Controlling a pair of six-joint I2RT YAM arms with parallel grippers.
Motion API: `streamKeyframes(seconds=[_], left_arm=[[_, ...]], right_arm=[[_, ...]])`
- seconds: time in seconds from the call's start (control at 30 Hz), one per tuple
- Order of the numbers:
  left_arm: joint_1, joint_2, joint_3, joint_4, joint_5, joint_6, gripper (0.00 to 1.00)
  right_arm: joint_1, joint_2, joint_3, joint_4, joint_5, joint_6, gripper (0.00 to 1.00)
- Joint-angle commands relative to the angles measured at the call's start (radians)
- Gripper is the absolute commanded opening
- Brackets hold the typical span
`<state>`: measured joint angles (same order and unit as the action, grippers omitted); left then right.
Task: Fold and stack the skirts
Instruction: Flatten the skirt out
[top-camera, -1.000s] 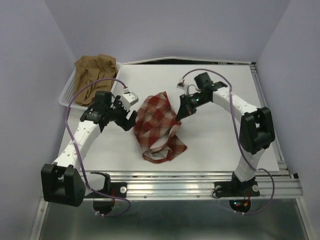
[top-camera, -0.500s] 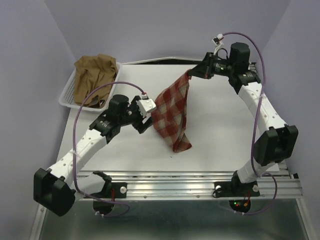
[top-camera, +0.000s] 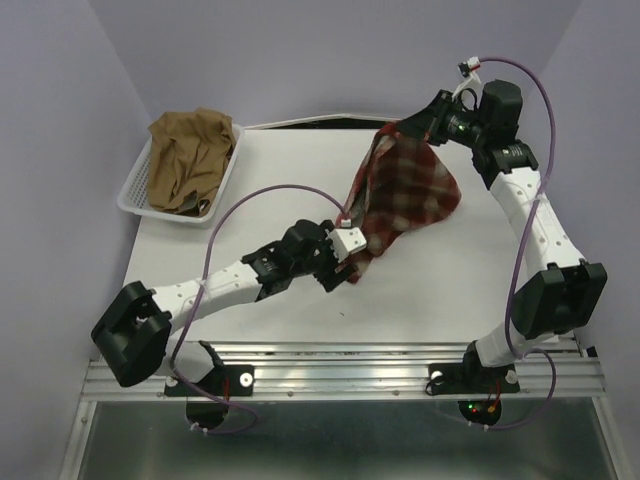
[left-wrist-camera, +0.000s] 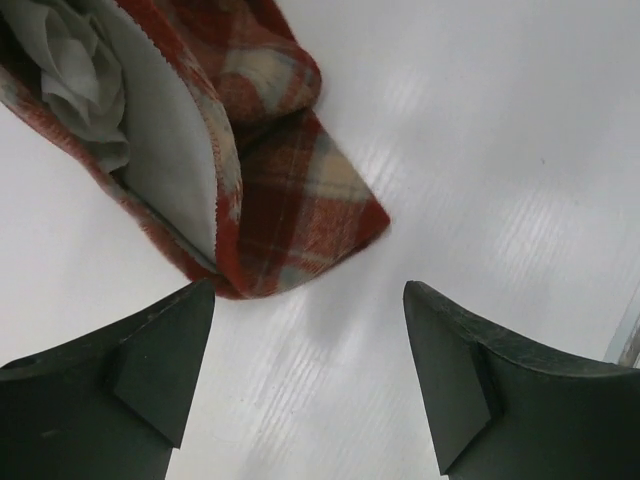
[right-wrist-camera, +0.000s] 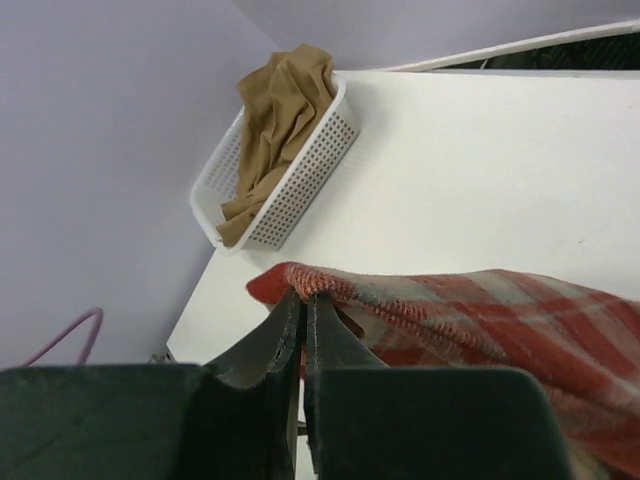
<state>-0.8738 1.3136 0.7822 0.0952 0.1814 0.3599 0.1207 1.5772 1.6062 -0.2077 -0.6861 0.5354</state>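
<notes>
Right gripper (top-camera: 392, 130) is up high at the back of the table (top-camera: 470, 285), jaws pinched tight on one edge of the plaid skirt (top-camera: 405, 190). The right wrist view shows the fingertips closed on the hem with no gap.

The skirt hangs from that pinch, its long axis running diagonally down and toward the left arm. Its low end looks to be touching the tabletop.

Left gripper (left-wrist-camera: 307, 290) is low over the table, jaws spread wide and holding nothing. The skirt's bottom corner lies just ahead of it, a little toward the left-hand finger in its own view and not yet between the fingers. So the left arm is clearly the nearer one to that free corner. I'd judge a short reach forward is what the next grab calls for.

The cloth is red-and-cream check, bunched and doubled over at the bottom, with a pale lining (left-wrist-camera: 160, 150) showing inside the fold. It is nowhere near flat.

The tan skirt (top-camera: 190, 155) sits crumpled in the basket (top-camera: 133, 190) at the far left, well apart from both grippers.
</notes>
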Motion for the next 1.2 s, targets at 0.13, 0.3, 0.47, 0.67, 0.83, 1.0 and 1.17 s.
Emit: streamKeyframes(seconds=[0.13,0.3,0.47,0.67,0.83,1.0,1.17], left_arm=[[0.045,0.110,0.075,0.175,-0.172,-0.520,0.90],[0.150,0.131,0.057,0.209,-0.164,-0.530,0.90],[0.159,0.179,0.025,0.284,-0.080,-0.457,0.90],[0.193,0.314,0.057,0.327,-0.108,-0.449,0.85],[0.246,0.375,0.074,0.357,-0.086,-0.451,0.83],[0.272,0.424,0.143,0.412,0.009,-0.424,0.60],[0.294,0.441,0.186,0.481,0.098,-0.440,0.40]], right_arm=[[0.002,-0.032,0.121,0.090,0.025,0.038,0.01],[0.002,-0.036,0.126,0.090,0.008,0.035,0.01],[0.002,-0.029,0.141,0.088,-0.001,0.032,0.01],[0.002,-0.031,0.146,0.082,0.002,0.003,0.01],[-0.007,-0.020,0.167,0.073,0.000,-0.005,0.01],[-0.029,0.000,0.193,0.074,-0.004,-0.017,0.01],[-0.064,0.017,0.216,0.074,-0.010,-0.023,0.01]])
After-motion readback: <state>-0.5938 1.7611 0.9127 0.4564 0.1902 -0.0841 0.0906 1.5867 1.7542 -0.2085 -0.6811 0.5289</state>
